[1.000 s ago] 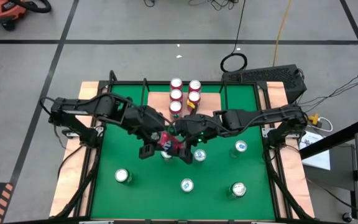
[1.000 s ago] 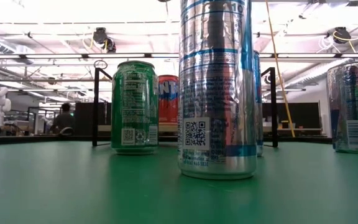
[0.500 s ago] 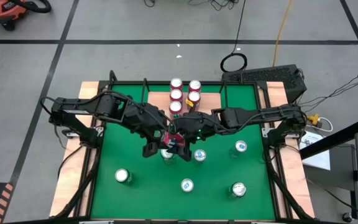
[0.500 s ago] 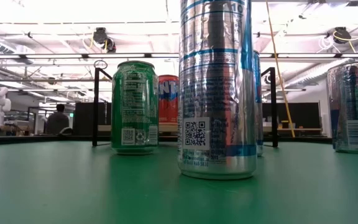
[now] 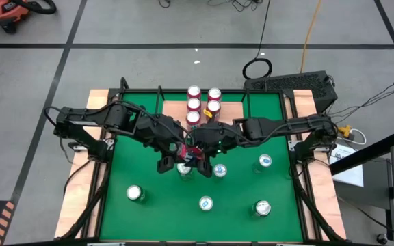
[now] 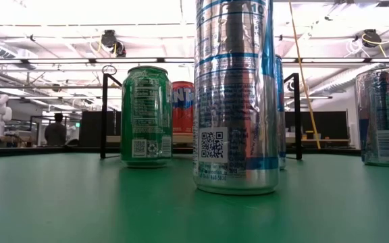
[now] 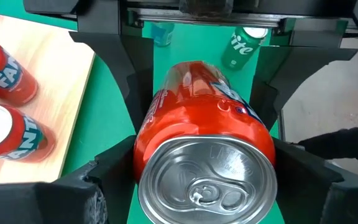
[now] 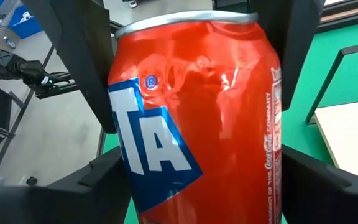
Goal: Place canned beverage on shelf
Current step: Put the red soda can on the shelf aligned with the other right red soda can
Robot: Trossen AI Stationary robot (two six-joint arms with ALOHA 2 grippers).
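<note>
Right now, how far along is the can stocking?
Done: five red cans stand on the shelf. In hand: another red can is held above the mat, gripped by the left end effector, with the right end effector clasped around it too, apparently a handover. Left: shelving that can, plus six cans standing on the mat.

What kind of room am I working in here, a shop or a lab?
Likely a robotics lab or workshop, not a shop: bare grey concrete floor marked with black tape lines, an orange shop vacuum in the corner, and open ceiling lights and ducts behind the green mat.
</note>
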